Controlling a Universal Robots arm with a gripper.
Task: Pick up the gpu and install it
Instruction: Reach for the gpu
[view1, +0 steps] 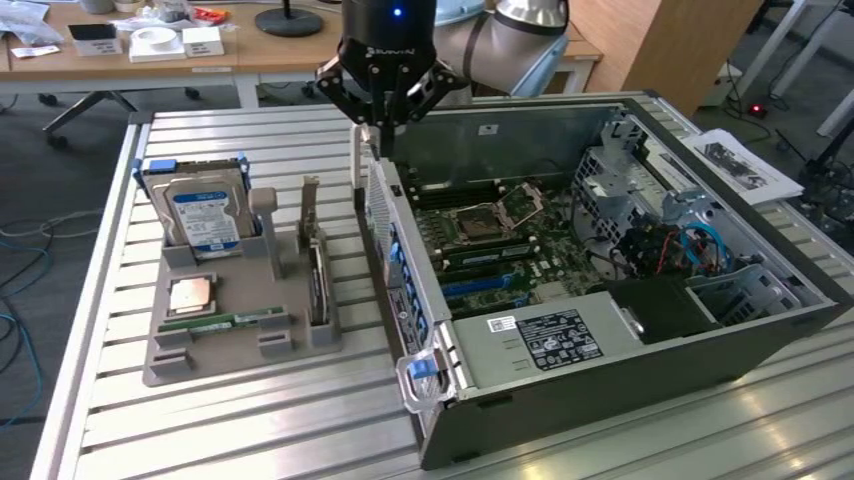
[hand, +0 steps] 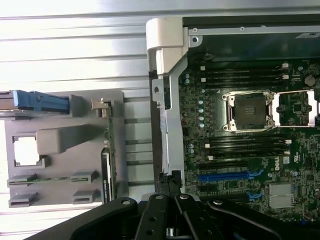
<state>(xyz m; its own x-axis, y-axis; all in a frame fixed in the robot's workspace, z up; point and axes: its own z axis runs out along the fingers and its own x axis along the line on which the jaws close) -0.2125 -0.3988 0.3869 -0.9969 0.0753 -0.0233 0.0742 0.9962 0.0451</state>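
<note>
On the desk (view1: 200, 425), the grey holder (view1: 220, 358) keeps the gpu (view1: 318, 285) standing on edge, so its face is hard to make out. My tool (view1: 376, 135) hangs straight down, clenched with nothing visibly held, over the rear wall of the open computer case (view1: 641, 340), apart from the gpu.

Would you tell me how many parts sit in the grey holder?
4: hard drive at the far end, CPU in the middle, RAM stick nearest, gpu upright beside the case.

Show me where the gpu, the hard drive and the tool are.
gpu (view1: 320, 285), exterior view, card's top edge.
hard drive (view1: 203, 218), exterior view, blue label.
tool (view1: 376, 140), exterior view, midway between its fingertips.
</note>
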